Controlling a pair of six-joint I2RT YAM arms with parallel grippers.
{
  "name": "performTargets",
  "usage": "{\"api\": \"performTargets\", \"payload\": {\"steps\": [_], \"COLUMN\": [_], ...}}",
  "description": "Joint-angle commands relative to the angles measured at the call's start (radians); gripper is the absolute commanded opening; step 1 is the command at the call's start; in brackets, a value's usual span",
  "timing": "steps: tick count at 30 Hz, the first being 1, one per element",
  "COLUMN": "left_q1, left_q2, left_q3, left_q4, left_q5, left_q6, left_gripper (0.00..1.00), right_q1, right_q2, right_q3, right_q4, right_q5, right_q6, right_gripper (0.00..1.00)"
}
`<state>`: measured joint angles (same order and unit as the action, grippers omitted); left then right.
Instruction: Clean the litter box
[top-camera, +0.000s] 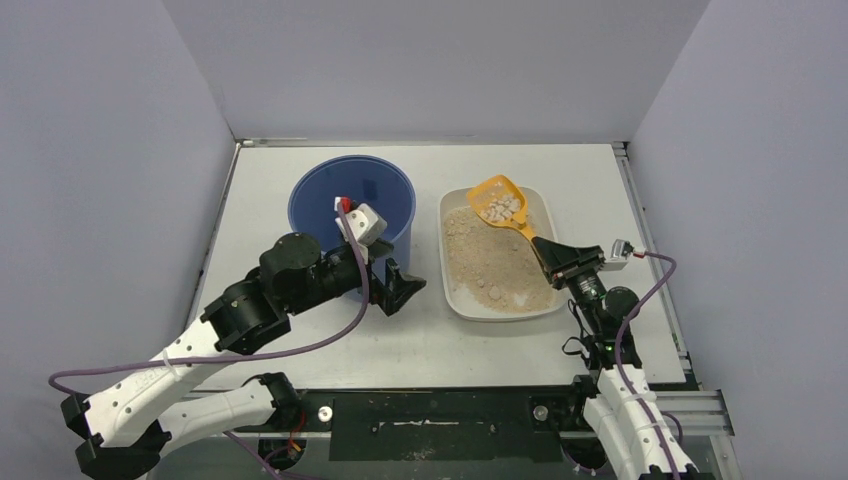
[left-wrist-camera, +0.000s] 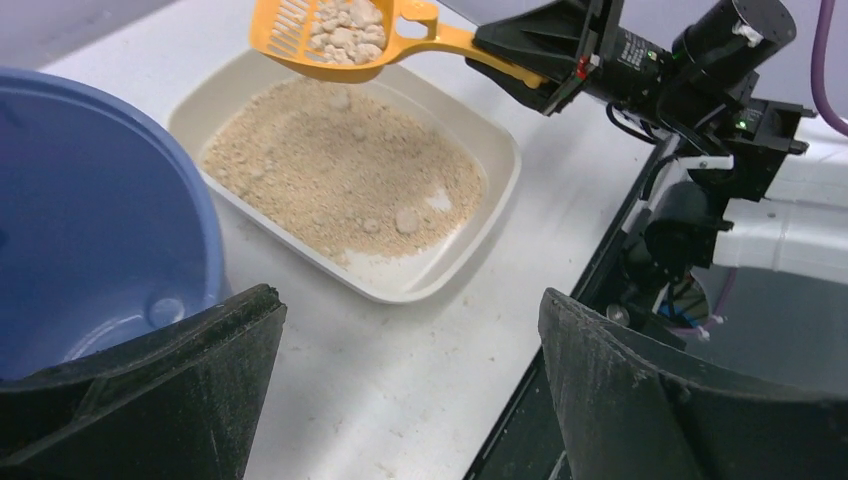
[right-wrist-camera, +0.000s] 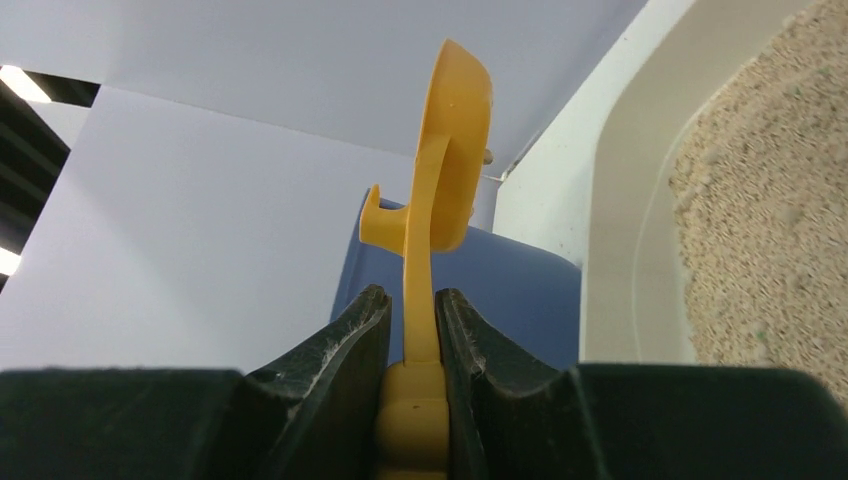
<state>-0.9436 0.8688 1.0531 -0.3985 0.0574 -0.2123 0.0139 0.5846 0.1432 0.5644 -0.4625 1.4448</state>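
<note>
Litter box (top-camera: 446, 262) sits centre-right in the overhead view on the white table (top-camera: 400, 345), just right of the tall blue bucket (top-camera: 320, 195), with a strip of bare tabletop between the two. It's a shallow cream tray w/ rounded corners. Tan litter (top-camera: 495, 265) is heaped through the middle, and some bare floor shows at the lower right. The right gripper (top-camera: 552, 252) comes in from the lower right of that view. Its jaws are pinched tight on the handle of the orange slotted scoop (top-camera: 497, 203), and the right wrist cam shows the handle squeezed between both fingers (right-wrist-camera: 340, 340). The scoop bowl hangs over the upper end of the tray and carries a pile of whitish clumps (top-camera: 503, 208). From the left wrist cam, the scoop (left-wrist-camera: 330, 30) at top centre looks lifted off the litter (left-wrist-camera: 340, 170), clumps (left-wrist-camera: 345, 25) sitting in it, with the litter box (left-wrist-camera: 400, 285) below it. A few pale lumps are in the sand too. The left gripper (top-camera: 395, 290) is at the lower right side of the bucket, jaws spread wide and holding nothing. In its own cam, the two black fingers (left-wrist-camera: 150, 390) sit at the bottom corners of the frame with bare table between them and the bucket (left-wrist-camera: 90, 200) filling the left edge. Can't tell whether the near finger touches the bucket wall.
</note>
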Motion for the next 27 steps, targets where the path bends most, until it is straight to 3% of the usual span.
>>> {"api": "performTargets", "payload": {"steps": [1,7,12,19,27], "left_q1": [0.0,0.003,0.046,0.187,0.209], "left_q2": [-0.022,-0.096,-0.192,-0.295,-0.376], "left_q3": [0.107,0.029,-0.087,-0.173,-0.199], "left_q4": [-0.047,0.018,0.087,0.153,0.173], "left_q5": [-0.132,-0.367,-0.458,-0.457,-0.541], "left_q6": [0.06,0.115,0.115,0.059,0.046], "left_gripper": [0.97,0.97,0.97,0.97,0.97], "right_q1": [0.009,0.085,0.163,0.285,0.357], "right_q2": [0.054,0.187,0.287,0.43,0.554], "right_q3": [0.121,0.269,0.405,0.563,0.744], "right_q4": [0.051,0.055,0.022,0.038,-0.085], "right_q5": [-0.034,-0.04,-0.036,-0.062,-0.139], "right_q6": [-0.04,-0.08,-0.132,-0.199,-0.396], "right_gripper": [0.0,0.0,0.0,0.0,0.0]}}
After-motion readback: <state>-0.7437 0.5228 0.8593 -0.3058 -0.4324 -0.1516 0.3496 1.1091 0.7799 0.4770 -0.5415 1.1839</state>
